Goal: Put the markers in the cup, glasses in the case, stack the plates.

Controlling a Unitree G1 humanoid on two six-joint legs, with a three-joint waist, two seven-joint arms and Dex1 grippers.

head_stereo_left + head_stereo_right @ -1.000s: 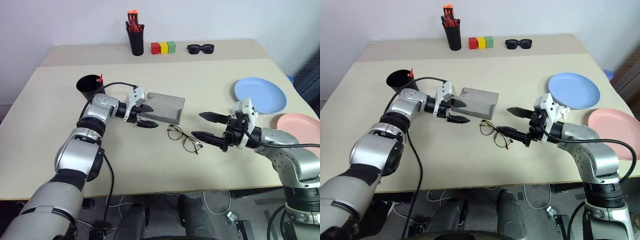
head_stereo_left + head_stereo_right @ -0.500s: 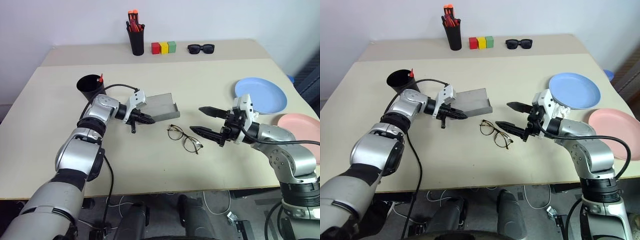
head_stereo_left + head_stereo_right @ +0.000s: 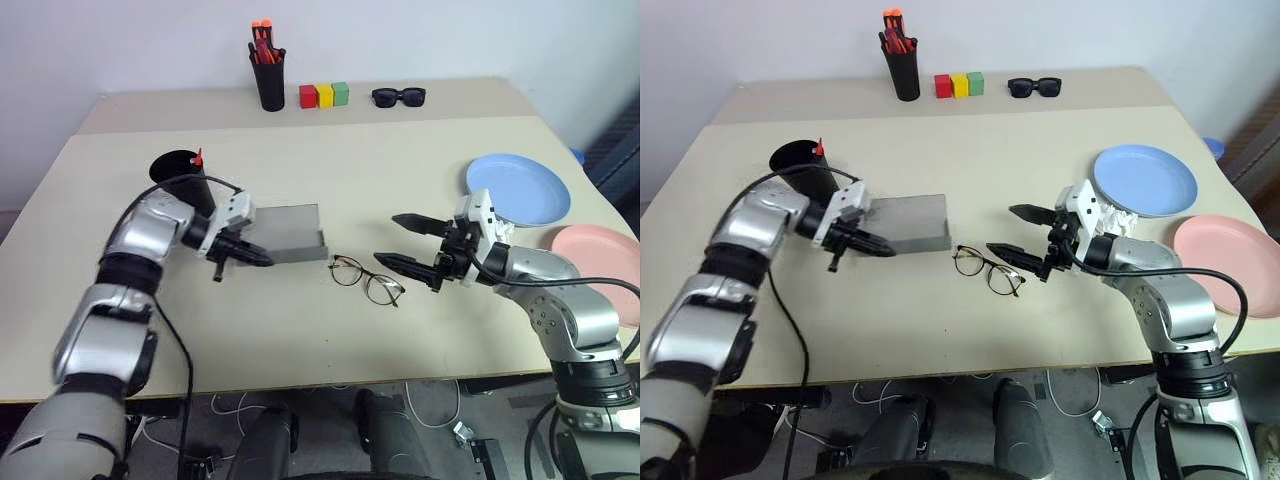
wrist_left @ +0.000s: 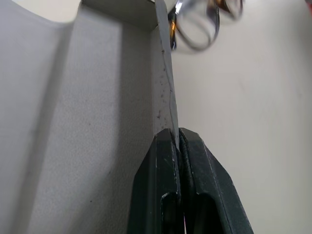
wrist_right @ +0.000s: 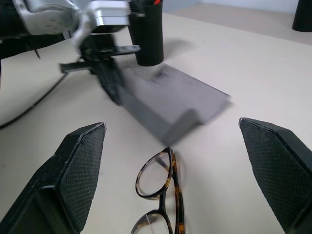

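The flat grey case (image 3: 288,232) lies just right of the black cup (image 3: 178,172). A red marker tip (image 3: 199,157) sticks out of the cup's rim. My left gripper (image 3: 247,258) is shut on the case's thin near edge, and the left wrist view shows its fingers (image 4: 165,161) pinching that edge. The wire-framed glasses (image 3: 366,281) lie on the table between the case and my right gripper (image 3: 388,240). That gripper is open and level, with the glasses (image 5: 158,200) below its two spread fingers. The light blue plate (image 3: 518,188) and the pink plate (image 3: 598,256) lie side by side at the right.
At the back stand a black pen holder (image 3: 268,84) with orange-tipped pens, three coloured blocks (image 3: 325,95) and black sunglasses (image 3: 398,96). A black cable (image 3: 180,184) loops over my left arm beside the cup. The pink plate reaches the table's right edge.
My left gripper shut on the case's edge and pulled the case left, toward the cup and away from the glasses. The right gripper stayed open in nearly the same place.
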